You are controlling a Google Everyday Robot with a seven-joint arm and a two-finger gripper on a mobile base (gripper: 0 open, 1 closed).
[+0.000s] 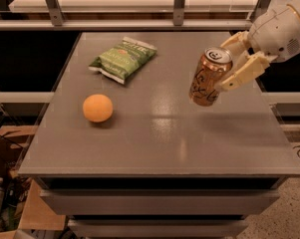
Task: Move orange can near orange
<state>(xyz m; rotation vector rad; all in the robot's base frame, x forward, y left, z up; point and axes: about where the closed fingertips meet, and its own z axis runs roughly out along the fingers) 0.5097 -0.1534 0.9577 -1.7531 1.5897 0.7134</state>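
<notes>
The orange can, shiny copper-orange with dark script and a silver top, hangs tilted above the right part of the grey table, clear of its surface. My gripper comes in from the right and is shut on the can, one cream finger behind it and one in front. The orange, a round matte fruit, lies on the table's left side, well to the left of the can.
A green chip bag lies at the table's back left. Metal rails and a shelf frame run behind the table. Cardboard and clutter sit on the floor at the lower left.
</notes>
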